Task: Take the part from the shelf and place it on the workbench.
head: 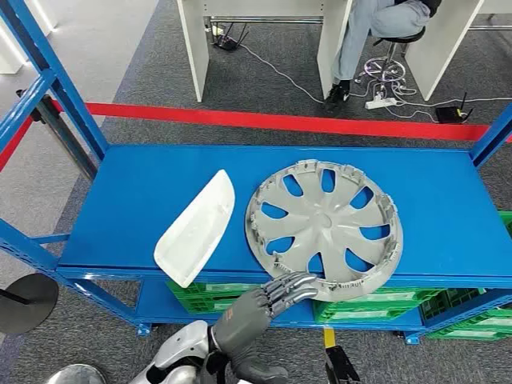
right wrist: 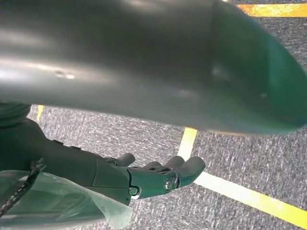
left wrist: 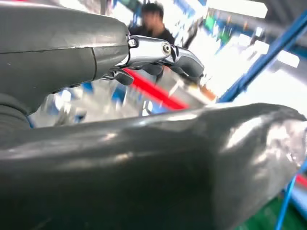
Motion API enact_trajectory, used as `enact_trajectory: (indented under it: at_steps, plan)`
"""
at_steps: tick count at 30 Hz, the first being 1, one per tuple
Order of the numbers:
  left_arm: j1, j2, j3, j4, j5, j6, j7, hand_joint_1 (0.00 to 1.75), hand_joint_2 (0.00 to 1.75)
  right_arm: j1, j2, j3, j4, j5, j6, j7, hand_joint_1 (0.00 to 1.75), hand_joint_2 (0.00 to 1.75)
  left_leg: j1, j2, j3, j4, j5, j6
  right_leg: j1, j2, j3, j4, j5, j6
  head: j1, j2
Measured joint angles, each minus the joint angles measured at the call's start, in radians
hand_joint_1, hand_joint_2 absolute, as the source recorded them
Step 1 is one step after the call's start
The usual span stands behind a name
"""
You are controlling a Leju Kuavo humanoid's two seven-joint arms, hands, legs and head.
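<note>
Head view: left hand (head: 266, 302), fingers spread, empty, at wheel cover (head: 324, 221) rim; right hand (right wrist: 145, 177) loosely extended, empty

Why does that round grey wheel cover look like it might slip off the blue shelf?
The wheel cover lies flat with its near rim just past the front edge of the blue shelf, right where the left hand reaches its rim. The white part beside it also pokes over that edge. Nothing looks broken or spilled.
</note>
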Motion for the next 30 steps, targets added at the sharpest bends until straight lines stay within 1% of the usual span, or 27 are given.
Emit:
enact_trajectory:
  at_steps: [2,6,8,10,14,16,17,20,23,25,28,30]
  plan:
    - [0.001,0.0,0.003,-0.019,-0.005,0.03,-0.004,0.0,0.0,0.0,0.0,0.0,0.0,0.0,0.0,0.0,0.0,0.0,0.0,0.0,0.0,0.0,0.0,0.0,0.0,0.0,0.0,0.0,0.0,0.0,0.0,0.0]
    - [0.003,0.001,0.019,-0.105,-0.036,0.154,-0.013,0.0,0.0,0.0,0.001,-0.006,0.0,0.0,0.0,-0.001,0.0,0.0,0.0,0.0,0.0,0.0,0.0,0.0,0.0,0.0,0.0,0.0,0.0,0.0,0.0,0.0]
    - [0.006,0.003,0.028,-0.14,-0.055,0.193,-0.001,0.0,0.0,0.0,0.002,-0.009,0.0,-0.001,-0.002,-0.001,0.0,0.0,0.0,0.0,0.0,0.0,0.0,0.0,0.0,0.0,0.0,0.0,0.0,0.0,0.0,0.0]
    - [0.009,0.005,0.032,-0.155,-0.064,0.208,0.007,0.0,0.0,0.0,0.002,-0.01,0.0,-0.002,-0.003,-0.001,0.0,0.0,0.0,0.0,0.0,0.0,0.0,0.0,0.0,0.0,0.0,0.0,0.0,0.0,0.0,0.0]
    - [0.01,0.005,0.032,-0.157,-0.065,0.21,0.009,0.0,0.0,0.0,0.002,-0.01,0.0,-0.002,-0.003,-0.001,0.0,0.0,0.0,0.0,0.0,0.0,0.0,0.0,0.0,0.0,0.0,0.0,0.0,0.0,0.0,0.0]
    - [0.016,0.008,0.039,-0.175,-0.083,0.232,0.024,0.0,0.0,0.0,0.003,-0.013,0.0,-0.003,-0.005,-0.001,0.0,0.0,0.0,0.0,0.0,0.0,0.0,0.0,0.0,0.0,0.0,0.0,0.0,0.0,0.0,0.0]
    - [0.027,0.011,0.046,-0.196,-0.099,0.257,0.042,0.0,0.0,0.001,0.003,-0.016,0.0,-0.006,-0.008,-0.002,0.0,0.0,0.0,0.0,0.0,0.0,0.0,0.0,0.0,0.0,0.0,0.0,0.0,0.0,0.0,0.0]
    - [0.099,0.027,0.096,-0.306,-0.17,0.367,0.115,0.0,0.0,0.008,0.003,-0.037,0.0,-0.022,-0.02,-0.007,0.0,0.0,0.0,0.0,0.0,0.0,0.0,0.0,0.0,0.0,0.0,0.0,0.0,0.0,0.0,0.0]
    - [0.147,0.034,0.13,-0.352,-0.19,0.412,0.159,0.0,0.0,0.013,0.005,-0.052,0.0,-0.036,-0.03,-0.015,0.0,0.0,0.0,0.0,0.0,0.0,0.0,0.0,0.0,0.0,0.0,0.0,0.0,0.0,0.0,0.0]
    - [0.179,0.035,0.156,-0.366,-0.163,0.43,0.184,0.0,0.0,0.019,0.006,-0.062,0.0,-0.048,-0.041,-0.026,0.0,0.0,0.0,0.0,0.0,0.0,0.0,0.0,0.0,0.0,0.0,0.0,0.0,0.0,0.0,0.0]
    - [0.236,0.037,0.206,-0.384,-0.037,0.429,0.196,0.0,0.0,0.032,0.009,-0.078,0.0,-0.063,-0.056,-0.045,0.0,0.0,0.0,0.0,0.0,0.0,0.0,0.0,0.0,0.0,-0.001,0.0,-0.001,0.0,0.0,0.0]
    - [0.272,0.037,0.247,-0.389,0.07,0.411,0.197,0.0,0.87,0.04,0.011,-0.088,0.001,-0.069,-0.064,-0.057,0.0,0.0,0.0,0.0,-0.001,0.0,0.0,0.0,0.0,0.0,-0.001,0.0,-0.001,-0.001,0.0,0.0]
